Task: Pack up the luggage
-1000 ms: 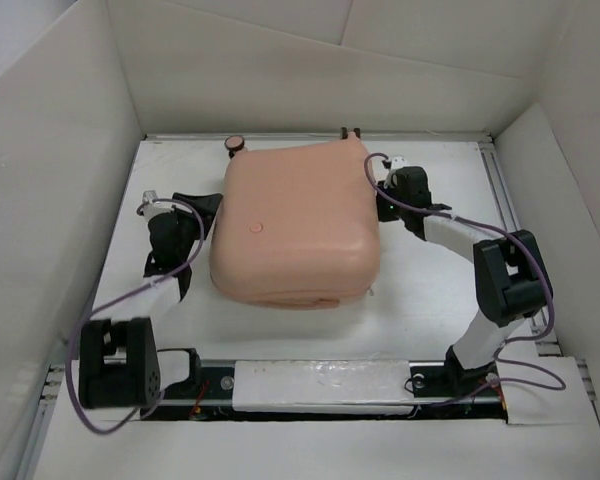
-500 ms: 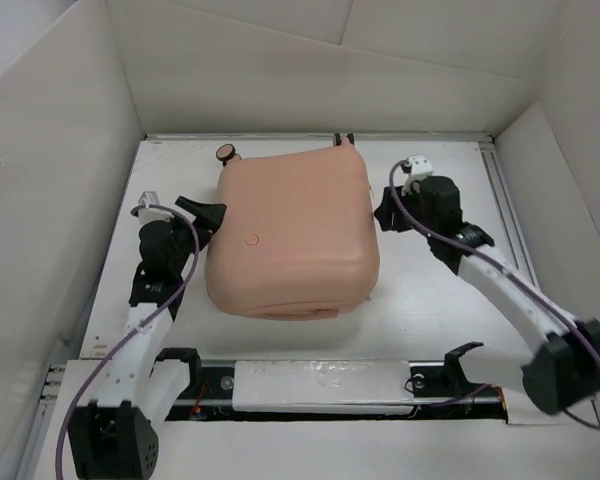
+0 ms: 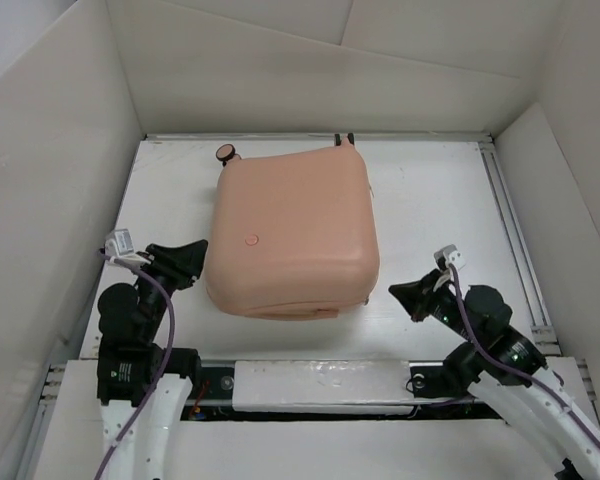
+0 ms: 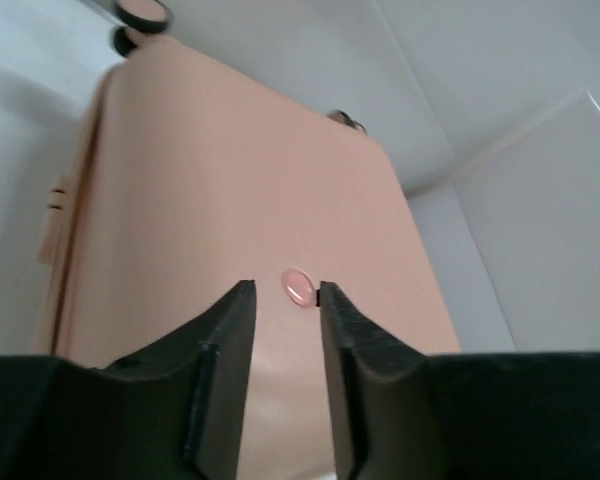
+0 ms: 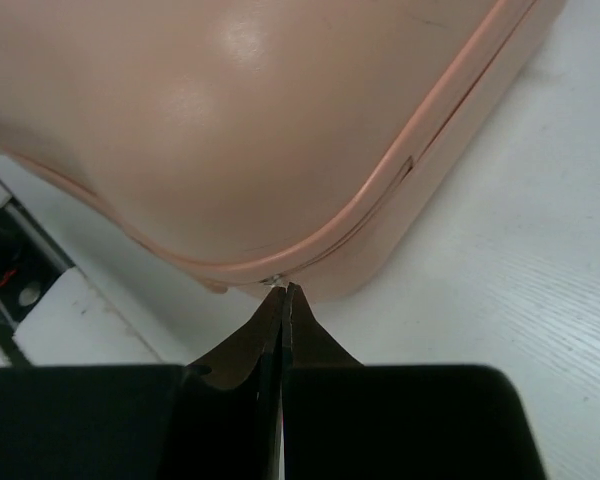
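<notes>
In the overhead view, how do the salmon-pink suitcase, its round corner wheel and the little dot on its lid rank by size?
1. Salmon-pink hard-shell suitcase, by far the largest.
2. Round black-and-pink wheel.
3. Small round pink dot on the lid, smallest, though close to the wheel.

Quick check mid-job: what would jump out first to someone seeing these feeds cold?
The closed salmon-pink suitcase dominates, lying flat in the middle of the table, a wheel poking out at its far left corner. The left gripper sits close beside its near left edge, jaws slightly apart and empty; the right gripper, jaws pinched shut, points at its near right corner.
</notes>
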You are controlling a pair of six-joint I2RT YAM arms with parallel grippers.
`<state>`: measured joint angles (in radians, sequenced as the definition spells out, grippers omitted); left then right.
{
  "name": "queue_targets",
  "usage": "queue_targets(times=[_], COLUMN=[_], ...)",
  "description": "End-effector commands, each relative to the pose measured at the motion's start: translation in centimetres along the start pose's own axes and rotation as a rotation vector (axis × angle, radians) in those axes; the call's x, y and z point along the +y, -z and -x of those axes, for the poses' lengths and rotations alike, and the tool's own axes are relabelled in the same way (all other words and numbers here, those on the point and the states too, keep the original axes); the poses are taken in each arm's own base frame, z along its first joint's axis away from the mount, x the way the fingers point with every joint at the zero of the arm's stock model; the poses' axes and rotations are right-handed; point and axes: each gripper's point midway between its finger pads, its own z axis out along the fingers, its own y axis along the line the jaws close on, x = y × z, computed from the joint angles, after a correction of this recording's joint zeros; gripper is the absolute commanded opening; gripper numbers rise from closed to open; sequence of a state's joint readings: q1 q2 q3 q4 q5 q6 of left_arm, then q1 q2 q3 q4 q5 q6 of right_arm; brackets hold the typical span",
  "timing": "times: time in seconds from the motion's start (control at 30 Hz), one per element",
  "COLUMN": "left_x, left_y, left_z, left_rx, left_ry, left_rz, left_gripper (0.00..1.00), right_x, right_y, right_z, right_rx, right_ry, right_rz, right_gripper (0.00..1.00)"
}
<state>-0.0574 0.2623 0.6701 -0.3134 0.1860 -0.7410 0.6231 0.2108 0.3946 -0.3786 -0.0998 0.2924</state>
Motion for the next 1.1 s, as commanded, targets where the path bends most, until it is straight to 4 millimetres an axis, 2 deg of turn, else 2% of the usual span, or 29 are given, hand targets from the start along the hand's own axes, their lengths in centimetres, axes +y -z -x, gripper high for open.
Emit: queue_targets(times=[0.0, 0.07, 0.13, 0.17, 0.27, 0.37, 0.4, 0.5, 0.53, 0.6, 0.63, 0.67, 0.7, 0.73, 0.8, 0.83, 0.9, 0.93, 1.0, 1.03, 1.07], left_x=[-1.3, 0.2, 2.4, 3.0, 2.1, 1.3, 1.3, 1.1, 1.7, 1.6, 1.9, 1.6, 1.6, 2.2, 1.3, 1.5, 1.0, 1.7, 1.7, 2.1, 3.0], left_y=[2.5, 3.1, 4.3, 4.6, 5.2, 5.6, 5.6, 6.0, 5.8, 5.2, 4.9, 4.1, 3.8, 3.2, 2.6, 2.2, 1.2, 0.5, -0.7, -1.2, -2.0], left_z=[-3.8, -6.2, -8.3, -9.1, -9.6, -10.7, -11.2, -11.8, -12.2, -11.9, -12.2, -11.7, -11.7, -12.2, -12.1, -12.5, -11.3, -11.5, -11.3, -11.7, -12.5], left_rx=[0.219, 0.293, 0.372, 0.398, 0.432, 0.498, 0.525, 0.566, 0.573, 0.528, 0.526, 0.490, 0.482, 0.494, 0.499, 0.520, 0.459, 0.457, 0.430, 0.438, 0.466], left_ry=[-0.083, -0.097, -0.134, -0.142, -0.140, -0.165, -0.164, -0.176, -0.172, -0.157, -0.133, -0.106, -0.094, -0.074, -0.051, -0.025, -0.018, 0.023, 0.046, 0.059, 0.091], left_rz=[-0.098, -0.093, -0.033, -0.029, -0.072, -0.156, -0.173, -0.206, -0.187, -0.195, -0.191, -0.193, -0.198, -0.184, -0.230, -0.221, -0.224, -0.190, -0.200, -0.191, -0.158], left_gripper=[0.26, 0.19, 0.15, 0.14, 0.10, 0.09, 0.09, 0.09, 0.09, 0.11, 0.12, 0.12, 0.13, 0.13, 0.14, 0.14, 0.16, 0.18, 0.19, 0.19, 0.19], right_x=[1.4, 1.4, 2.4, 2.3, 2.8, 3.6, 3.9, 6.5, 6.9, 8.7, 9.0, 10.0, 10.6, 11.8, 13.1, 14.3, 14.7, 13.6, 12.5, 11.2, 10.8], right_y=[0.7, -0.2, -0.7, -1.3, -2.1, -2.7, -2.8, -2.9, -2.9, -3.2, -3.6, -3.9, -3.9, -5.0, -5.9, -6.5, -7.6, -9.0, -9.9, -10.6, -10.8], right_z=[0.1, -1.2, -1.9, -3.1, -4.5, -5.2, -6.3, -7.0, -7.2, -7.0, -7.6, -7.2, -7.9, -6.6, -5.5, -3.4, -3.1, -2.4, -1.2, -0.7, 0.4], right_rx=[-0.008, 0.076, 0.146, 0.214, 0.286, 0.327, 0.375, 0.416, 0.423, 0.403, 0.415, 0.398, 0.399, 0.326, 0.251, 0.146, 0.104, 0.056, 0.012, -0.016, -0.045], right_ry=[-0.064, -0.050, -0.036, -0.035, -0.005, -0.007, 0.009, 0.043, 0.054, 0.055, 0.043, 0.018, -0.003, -0.019, -0.071, -0.083, -0.108, -0.113, -0.107, -0.106, -0.111], right_rz=[0.037, 0.030, 0.066, 0.055, 0.056, 0.077, 0.096, 0.230, 0.254, 0.342, 0.361, 0.392, 0.422, 0.461, 0.464, 0.502, 0.463, 0.363, 0.267, 0.168, 0.127], right_gripper=[0.00, 0.00, 0.00, 0.02, 0.19, 0.20, 0.17, 0.14, 0.16, 0.22, 0.22, 0.22, 0.22, 0.24, 0.26, 0.26, 0.24, 0.23, 0.23, 0.23, 0.23])
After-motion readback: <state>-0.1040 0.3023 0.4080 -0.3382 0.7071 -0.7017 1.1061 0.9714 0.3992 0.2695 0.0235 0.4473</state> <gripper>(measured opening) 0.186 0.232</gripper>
